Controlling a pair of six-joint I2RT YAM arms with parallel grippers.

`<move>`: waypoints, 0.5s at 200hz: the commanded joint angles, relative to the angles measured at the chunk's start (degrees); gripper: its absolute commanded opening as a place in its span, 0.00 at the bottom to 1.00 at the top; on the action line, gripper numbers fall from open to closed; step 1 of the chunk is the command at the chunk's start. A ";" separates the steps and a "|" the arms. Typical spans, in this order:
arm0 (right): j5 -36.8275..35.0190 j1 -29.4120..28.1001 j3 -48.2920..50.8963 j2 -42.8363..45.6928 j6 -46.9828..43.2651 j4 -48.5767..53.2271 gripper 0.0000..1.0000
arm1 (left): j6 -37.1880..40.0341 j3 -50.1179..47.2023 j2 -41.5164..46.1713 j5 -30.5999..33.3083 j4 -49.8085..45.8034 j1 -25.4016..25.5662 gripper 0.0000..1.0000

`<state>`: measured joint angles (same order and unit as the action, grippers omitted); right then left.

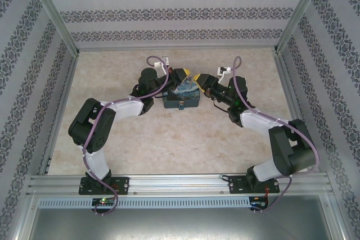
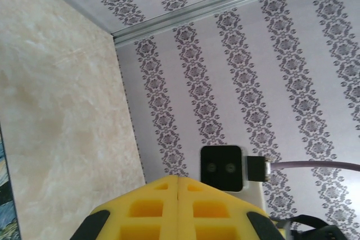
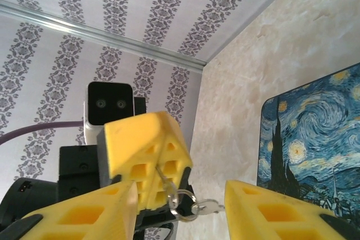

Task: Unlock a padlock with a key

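My left gripper (image 1: pixel 183 75) (image 2: pixel 178 179) is shut on the key (image 3: pixel 163 176), a thin metal blade pinched in the seam of its yellow fingers (image 3: pixel 135 139). A key ring (image 3: pixel 185 202) hangs from that blade and carries a second small key (image 3: pixel 211 207). My right gripper (image 3: pixel 180 195) (image 1: pixel 198 80) is open. Its two yellow fingers stand on either side of the ring, and the second key's tip reaches its right finger. Both grippers meet above the closed tin (image 1: pixel 181 104). The padlock is on the tin's front clasp.
The blue swirl-patterned tin lid (image 3: pixel 309 144) (image 1: pixel 186 88) lies flat and shut on the tin's dark base. Patterned walls and aluminium posts (image 1: pixel 53 12) ring the beige table (image 1: pixel 169 144). The right wrist's camera (image 2: pixel 222 167) faces the left gripper closely.
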<state>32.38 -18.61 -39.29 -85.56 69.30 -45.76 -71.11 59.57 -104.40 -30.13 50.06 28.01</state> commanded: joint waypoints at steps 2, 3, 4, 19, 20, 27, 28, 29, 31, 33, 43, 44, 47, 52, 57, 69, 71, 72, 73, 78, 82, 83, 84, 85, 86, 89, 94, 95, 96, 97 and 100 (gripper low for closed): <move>2.80 -0.29 -1.89 -2.15 2.04 -7.67 0.43 | -1.84 -0.55 0.77 0.17 5.32 -0.47 0.00; 2.79 -0.29 -1.91 -2.24 2.06 -7.76 0.43 | -1.88 -0.57 0.78 0.12 5.36 -0.49 0.00; 2.83 -0.29 -1.97 -2.24 2.06 -7.85 0.43 | -1.86 -0.58 0.78 0.09 5.38 -0.49 0.00; 3.20 -0.58 -2.27 -3.01 2.24 -8.87 0.42 | -1.96 -0.53 0.78 0.07 5.23 -0.45 0.00; 3.25 -0.61 -2.28 -3.07 2.29 -8.94 0.42 | -1.99 -0.56 0.73 0.03 5.13 -0.43 0.00; 3.44 -0.70 -2.43 -3.31 2.41 -9.29 0.41 | -2.09 -0.56 0.73 -0.05 5.19 -0.50 0.00; 3.46 -0.71 -2.44 -3.39 2.41 -9.36 0.41 | -2.09 -0.58 0.71 -0.03 5.21 -0.50 0.00; 3.47 -0.72 -2.50 -3.48 2.46 -9.44 0.41 | -2.05 -0.59 0.66 -0.03 5.21 -0.45 0.00; 3.54 -0.70 -2.53 -3.56 2.43 -9.57 0.41 | -2.02 -0.59 0.68 -0.04 5.22 -0.47 0.00; 3.52 -0.67 -2.59 -3.58 2.45 -9.65 0.41 | -2.02 -0.60 0.69 -0.09 5.20 -0.43 0.00; 3.78 -0.74 -2.67 -3.82 2.51 -10.00 0.40 | -2.14 -0.55 0.61 -0.21 5.21 -0.48 0.00; 3.81 -0.73 -2.70 -3.87 2.51 -10.03 0.40 | -2.16 -0.57 0.61 -0.25 5.17 -0.49 0.00; 3.83 -0.75 -2.73 -3.98 2.51 -10.12 0.40 | -2.16 -0.59 0.60 -0.22 5.10 -0.50 0.00; 3.91 -0.74 -2.81 -4.09 2.51 -10.16 0.40 | -2.22 -0.55 0.60 -0.30 5.11 -0.48 0.00; 3.93 -0.79 -2.89 -4.22 2.51 -10.35 0.39 | -2.23 -0.53 0.52 -0.43 5.11 -0.48 0.00; 4.18 -0.83 -3.12 -4.51 2.58 -10.54 0.38 | -2.36 -0.50 0.43 -0.50 5.06 -0.48 0.00; 4.22 -0.82 -3.15 -4.63 2.59 -10.59 0.38 | -2.36 -0.51 0.43 -0.51 5.05 -0.49 0.00; 4.20 -0.86 -3.16 -4.67 2.59 -10.59 0.38 | -2.36 -0.51 0.38 -0.53 5.05 -0.45 0.00; 4.24 -0.84 -3.16 -4.69 2.60 -10.67 0.38 | -2.36 -0.46 0.36 -0.54 5.04 -0.48 0.00; 4.43 -0.82 -3.29 -4.90 2.64 -10.83 0.37 | -2.52 -0.38 0.36 -0.61 5.11 -0.48 0.00; 4.52 -0.82 -3.38 -5.01 2.70 -10.97 0.37 | -2.59 -0.42 0.33 -0.63 5.10 -0.48 0.00; 4.53 -0.86 -3.36 -5.08 2.69 -10.99 0.37 | -2.61 -0.42 0.29 -0.68 5.07 -0.44 0.00; 4.57 -0.84 -3.39 -5.11 2.69 -11.05 0.37 | -2.66 -0.42 0.27 -0.65 5.06 -0.43 0.00; 4.60 -0.82 -3.41 -5.13 2.77 -11.08 0.37 | -2.69 -0.42 0.26 -0.64 5.05 -0.46 0.00; 4.61 -0.82 -3.42 -5.18 2.82 -11.09 0.36 | -2.70 -0.42 0.25 -0.68 5.05 -0.48 0.00; 4.69 -0.88 -3.50 -5.27 2.78 -11.23 0.36 | -2.79 -0.35 0.21 -0.72 5.07 -0.45 0.00; 4.76 -0.90 -3.60 -5.47 2.88 -11.42 0.36 | -2.95 -0.26 0.12 -0.72 5.19 -0.44 0.00; 4.78 -0.90 -3.64 -5.53 2.87 -11.44 0.36 | -2.97 -0.30 0.10 -0.81 5.16 -0.43 0.00; 4.83 -0.94 -3.67 -5.56 2.91 -11.49 0.36 | -2.97 -0.32 0.08 -0.81 5.19 -0.42 0.00; 4.86 -0.92 -3.68 -5.57 2.93 -11.56 0.36 | -2.98 -0.32 0.08 -0.81 5.12 -0.42 0.00; 4.93 -0.93 -3.67 -5.66 2.99 -11.67 0.35 | -3.06 -0.23 0.01 -0.87 5.08 -0.47 0.00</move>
<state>35.55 -18.85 -41.28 -90.17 71.92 -53.49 -73.34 59.35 -104.40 -30.17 51.90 28.01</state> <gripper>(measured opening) 0.361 0.041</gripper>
